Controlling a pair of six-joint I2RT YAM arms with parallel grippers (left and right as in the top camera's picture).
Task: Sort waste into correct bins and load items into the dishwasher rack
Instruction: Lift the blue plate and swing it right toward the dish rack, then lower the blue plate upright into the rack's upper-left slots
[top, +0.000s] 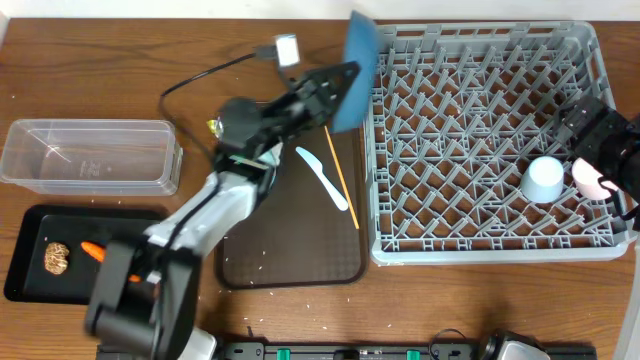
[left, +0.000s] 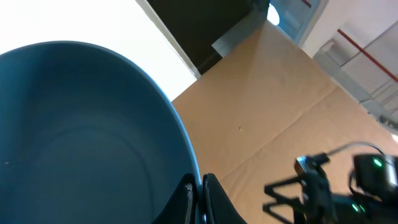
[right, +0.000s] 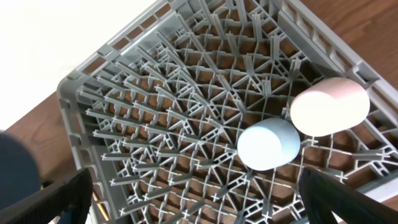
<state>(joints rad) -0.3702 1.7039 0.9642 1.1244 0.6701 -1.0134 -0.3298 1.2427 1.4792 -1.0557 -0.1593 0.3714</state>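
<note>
My left gripper (top: 343, 82) is shut on the rim of the large blue plate (top: 357, 62) and holds it on edge in the air, over the far left edge of the grey dishwasher rack (top: 590, 245). In the left wrist view the plate (left: 87, 137) fills the left half, with the jaws (left: 199, 200) pinching its rim. My right gripper (top: 598, 150) is open and empty (right: 199, 202) above the rack's right side. The light blue cup (top: 545, 180) (right: 268, 144) and the pink cup (top: 590, 178) (right: 329, 106) stand upside down in the rack (right: 81, 87).
The pale blue knife (top: 322, 178) and a chopstick (top: 340, 165) lie on the dark brown tray (top: 290, 250). The clear tub (top: 90, 155) stands at the left. The black tray (top: 25, 260) below it holds the carrot (top: 92, 251) and the brown chunk (top: 56, 259).
</note>
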